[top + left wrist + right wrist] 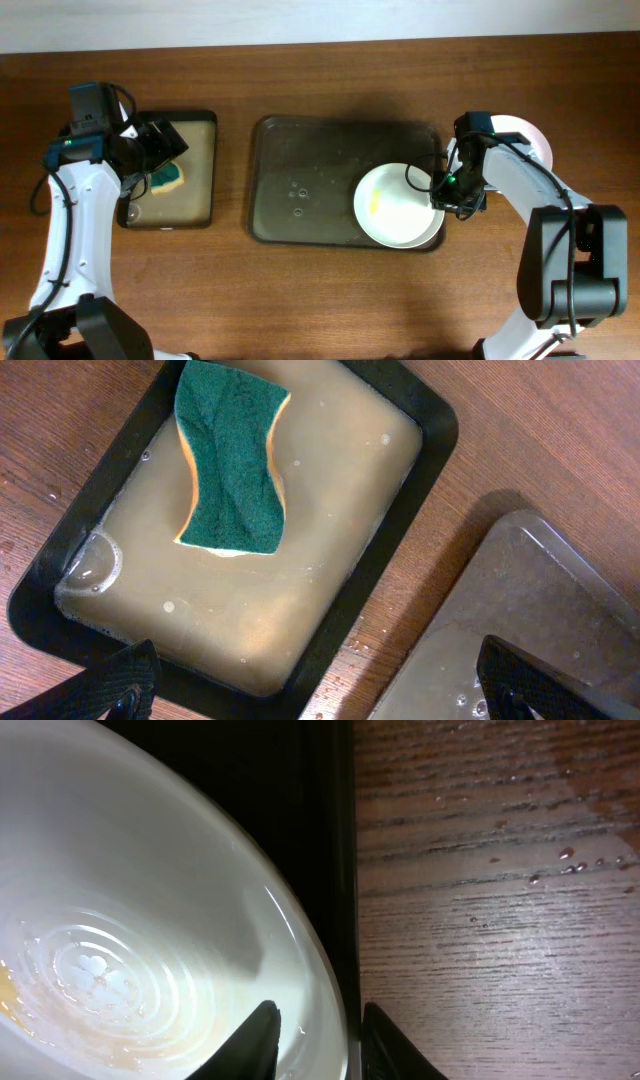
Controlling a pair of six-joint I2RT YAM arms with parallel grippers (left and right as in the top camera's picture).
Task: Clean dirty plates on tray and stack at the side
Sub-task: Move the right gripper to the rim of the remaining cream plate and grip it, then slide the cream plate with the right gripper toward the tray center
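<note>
A white plate (398,208) with a yellow smear lies at the right end of the dark tray (300,150); a second plate's edge (434,236) shows under it. My right gripper (445,192) is closing on the top plate's right rim, one finger inside and one outside (318,1020). The wet plate (120,920) fills most of the left half of the right wrist view. A third plate (530,135) rests on the table to the right, partly behind the right arm. My left gripper (165,150) is open and empty (320,690) above the small tray's near edge.
A green and yellow sponge (168,178) lies in the small black tray (212,170) of cloudy water at the left; it also shows in the left wrist view (232,460). Water drops lie on the dark tray (560,590) and on the wood.
</note>
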